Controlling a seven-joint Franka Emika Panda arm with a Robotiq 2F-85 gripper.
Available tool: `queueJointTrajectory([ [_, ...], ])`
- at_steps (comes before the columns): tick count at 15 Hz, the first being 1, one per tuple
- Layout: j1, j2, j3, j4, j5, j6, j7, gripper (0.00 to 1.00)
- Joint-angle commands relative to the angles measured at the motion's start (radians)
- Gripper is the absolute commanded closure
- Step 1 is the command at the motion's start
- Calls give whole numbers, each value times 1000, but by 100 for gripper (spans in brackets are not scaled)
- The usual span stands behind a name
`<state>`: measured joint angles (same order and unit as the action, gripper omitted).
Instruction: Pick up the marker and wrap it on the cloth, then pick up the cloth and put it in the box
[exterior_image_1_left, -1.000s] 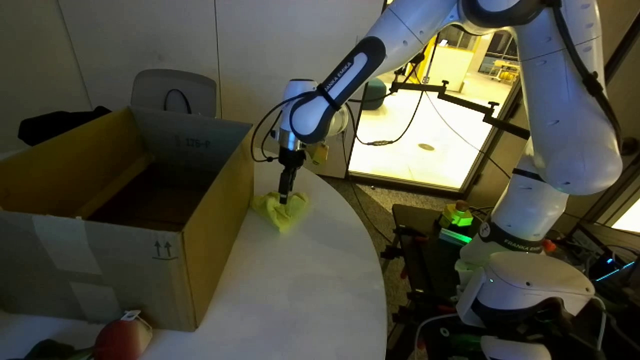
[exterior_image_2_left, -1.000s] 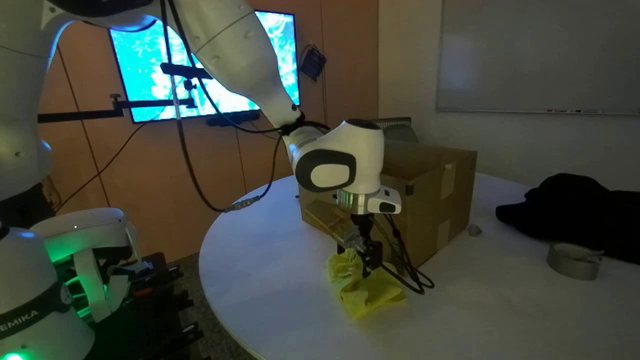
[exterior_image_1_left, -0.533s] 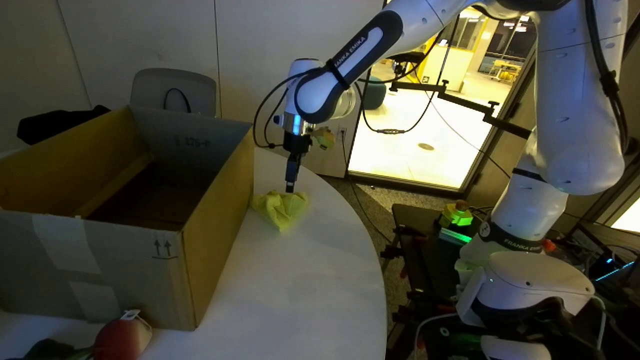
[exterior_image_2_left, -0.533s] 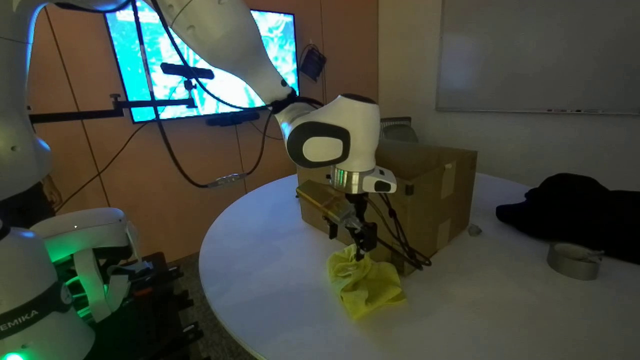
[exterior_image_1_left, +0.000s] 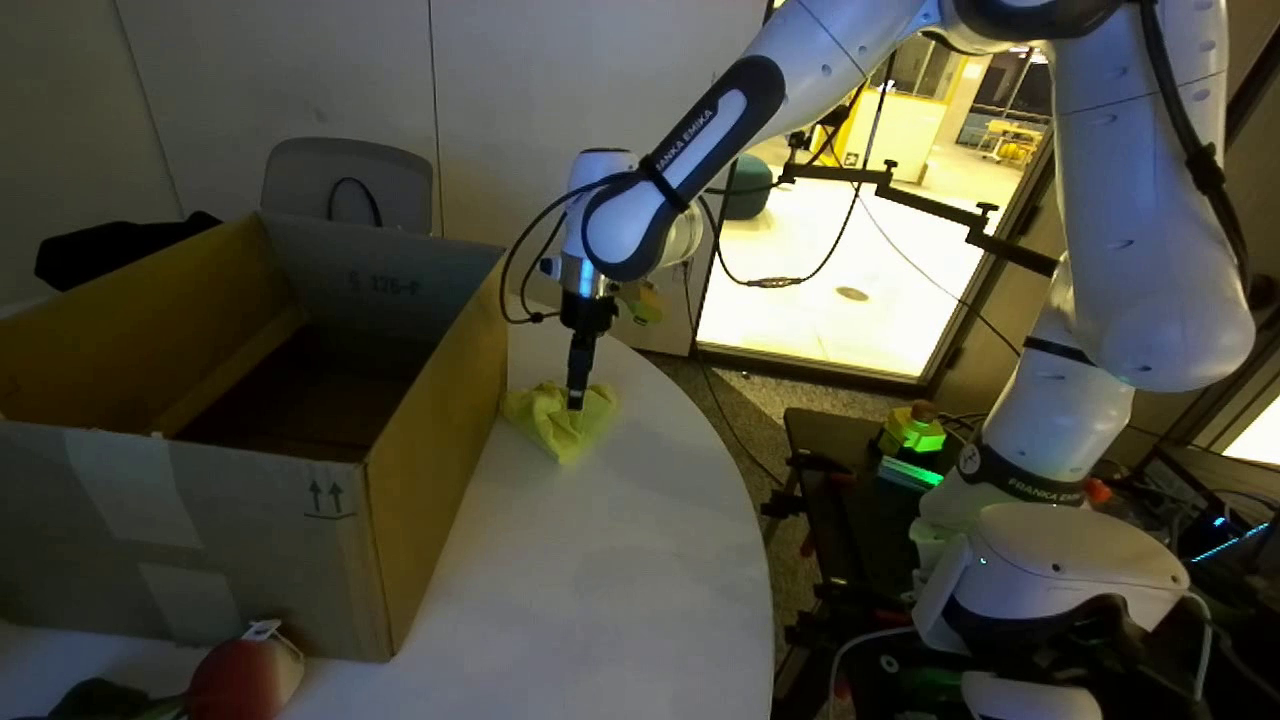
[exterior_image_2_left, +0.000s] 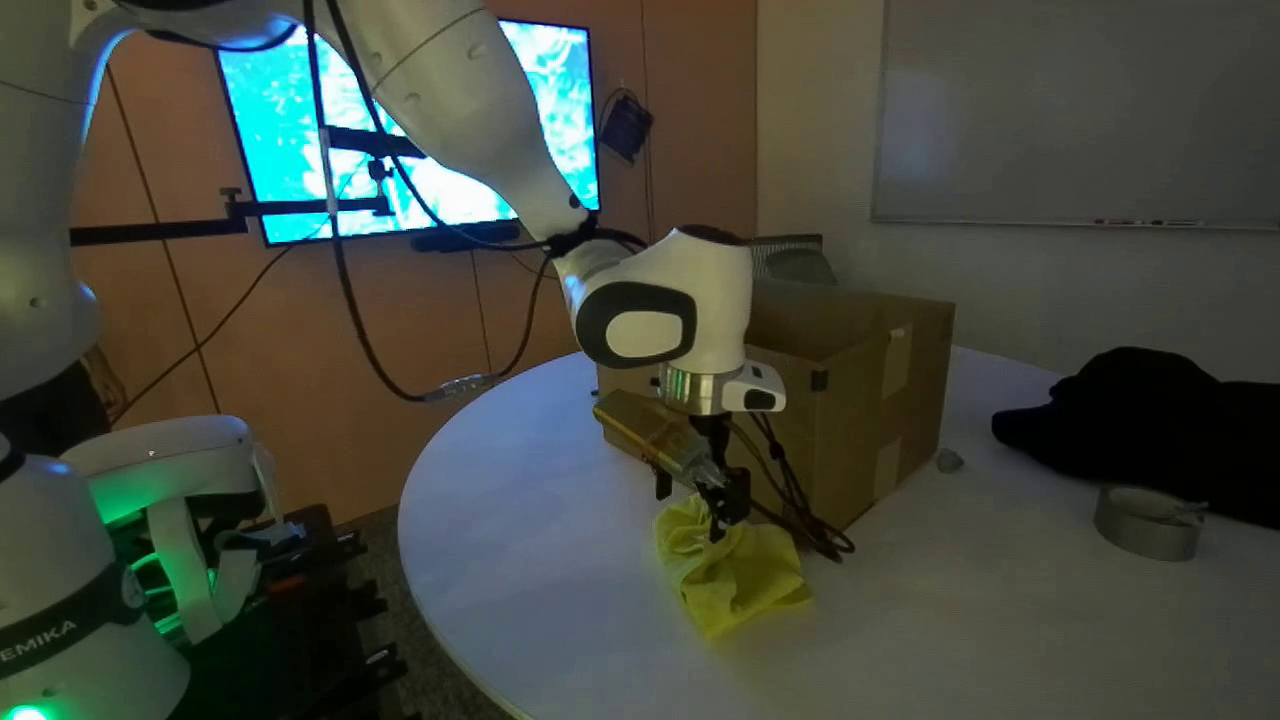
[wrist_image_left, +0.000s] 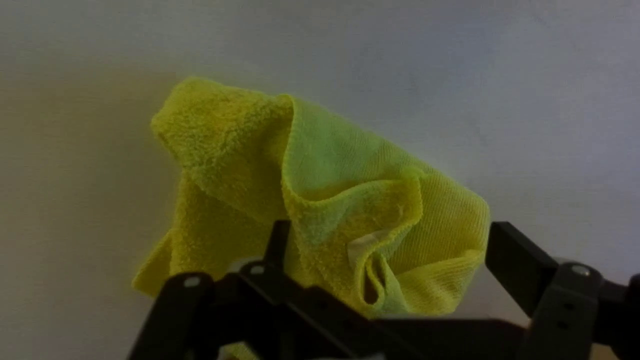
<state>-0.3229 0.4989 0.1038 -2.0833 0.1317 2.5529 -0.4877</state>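
In an exterior view, the forearm (exterior_image_1_left: 700, 135) is lettered "EMIKA", its base band (exterior_image_1_left: 1025, 482) "FRANKA"; the box (exterior_image_1_left: 290, 570) on the table (exterior_image_1_left: 600, 580) bears upward arrows (exterior_image_1_left: 325, 498) and blurred inner print (exterior_image_1_left: 382, 285), with the cloth (exterior_image_1_left: 550, 430) crumpled beside it. In an exterior view, the base band (exterior_image_2_left: 62, 624) reads "EMIKA". In the wrist view, the claw (wrist_image_left: 393, 245) stands spread wide over the cloth, gripping nothing.

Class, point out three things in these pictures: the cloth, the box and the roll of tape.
Cloth (wrist_image_left: 315, 215), in the wrist view: on folds near its middle.
Box (exterior_image_1_left: 270, 540), in an exterior view: on its near outer wall.
Roll of tape (exterior_image_2_left: 1142, 533), in an exterior view: on its outer side.
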Motion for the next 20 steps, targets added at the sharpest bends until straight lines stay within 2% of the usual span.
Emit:
queueJointTrajectory([
  [1, 24, 103, 1, 48, 17, 111, 1, 0],
  [6, 41, 220, -21, 112, -34, 207, 49, 0],
  [12, 84, 265, -72, 152, -108, 170, 113, 0],
  [13, 96, 273, -84, 160, -126, 156, 125, 7],
  [14, 98, 278, -87, 167, -134, 141, 130, 25],
  [20, 109, 269, -100, 187, -167, 50, 134, 72],
])
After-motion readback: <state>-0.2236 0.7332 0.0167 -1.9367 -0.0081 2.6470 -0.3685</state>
